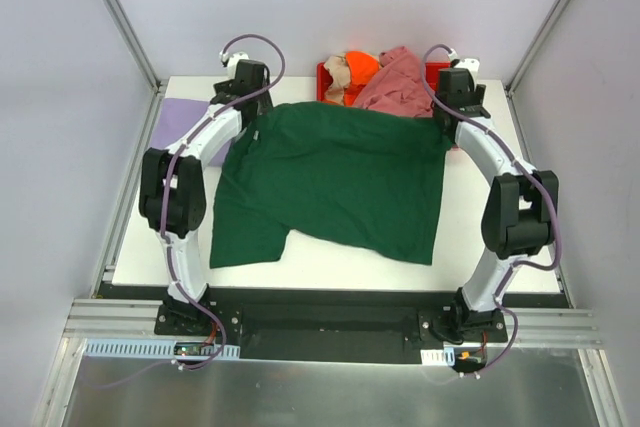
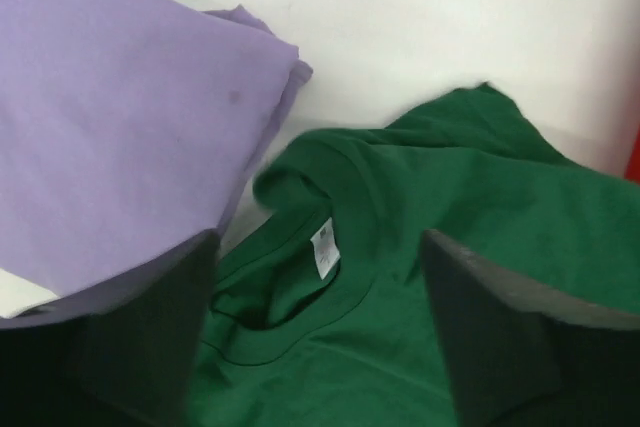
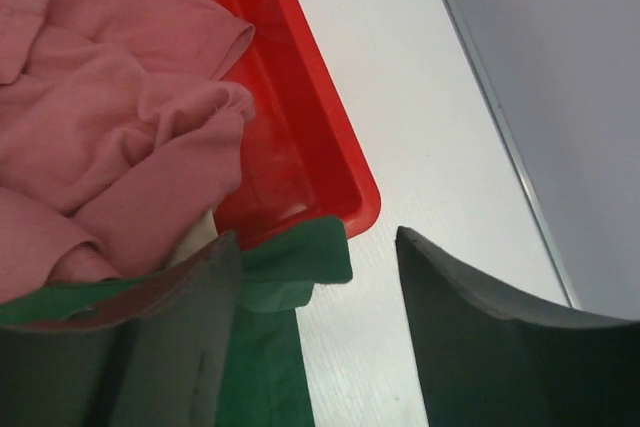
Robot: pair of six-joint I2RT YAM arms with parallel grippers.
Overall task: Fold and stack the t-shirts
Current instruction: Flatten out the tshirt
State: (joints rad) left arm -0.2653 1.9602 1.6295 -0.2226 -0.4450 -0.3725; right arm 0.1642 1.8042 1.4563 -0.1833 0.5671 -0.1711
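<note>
- Two arms stretched over the table (image 1: 330,269), the left arm (image 1: 200,147) toward its far-left corner and the right arm (image 1: 490,147) toward the far edge.
- A dark green t-shirt (image 1: 340,177) lay spread flat across the middle of the table.
- A lavender t-shirt (image 1: 172,117) sat folded at the far-left corner.
- A red tray (image 1: 325,75) at the far edge held a pink t-shirt (image 1: 395,82), an orange t-shirt (image 1: 360,67) and a beige t-shirt (image 1: 338,73). The pink one lay against the green cloth.
- The left jaws were open and gripping nothing, poised over the green shirt's collar (image 2: 290,277).
- The right jaws were also open and empty. A corner of green cloth lay by one finger, just beside the tray's corner.
- The shirt looked light, soft and limp. It would likely sag and bunch when lifted, so pinching two far points, near the collar and that far-right corner, seems best.
- Only the left wrist view clearly showed the neck label (image 2: 324,247) and the lavender fold's edge.
- Only the overhead view showed the whole shirt's outline.
</note>
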